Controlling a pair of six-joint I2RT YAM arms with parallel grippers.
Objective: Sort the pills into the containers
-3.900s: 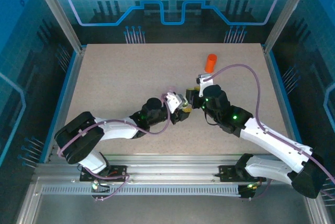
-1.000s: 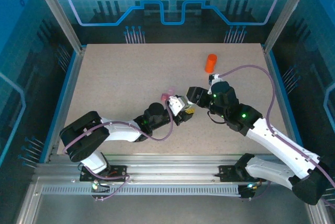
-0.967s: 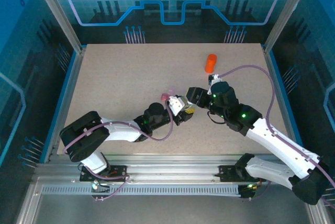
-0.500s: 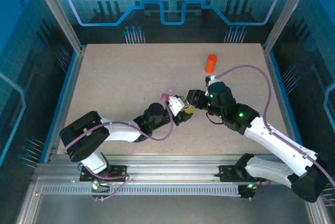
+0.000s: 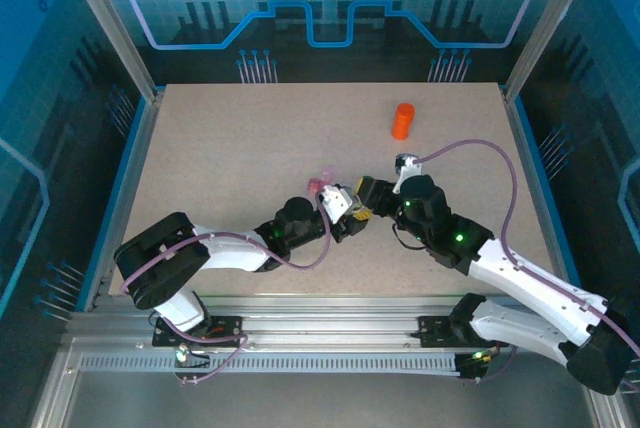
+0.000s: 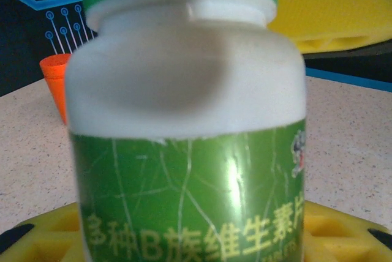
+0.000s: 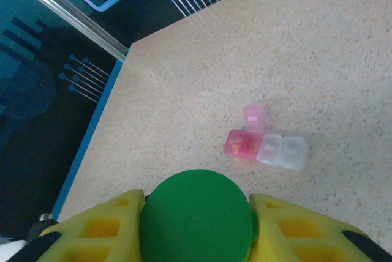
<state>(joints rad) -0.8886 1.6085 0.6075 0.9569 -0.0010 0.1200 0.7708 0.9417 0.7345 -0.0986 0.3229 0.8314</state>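
Observation:
A white pill bottle (image 6: 184, 90) with a green label stands upright in my left gripper (image 5: 350, 214), whose yellow fingers (image 6: 343, 228) are shut on its body. My right gripper (image 7: 196, 228) comes in from the right, its yellow pads pressed on both sides of the bottle's green cap (image 7: 196, 207). The two grippers meet at the table's middle (image 5: 362, 203). The containers (image 7: 266, 142) lie on the table just beyond: a pink compartment with its lid up, something orange inside, joined to colourless ones. In the top view the containers (image 5: 319, 185) sit just left of the grippers.
An orange bottle (image 5: 402, 120) stands upright at the back right of the speckled table (image 5: 220, 148), also behind the white bottle in the left wrist view (image 6: 54, 78). Blue rails and glass walls bound the table.
My right gripper has turned a little on the green cap. The left arm and the bottle have stayed put.

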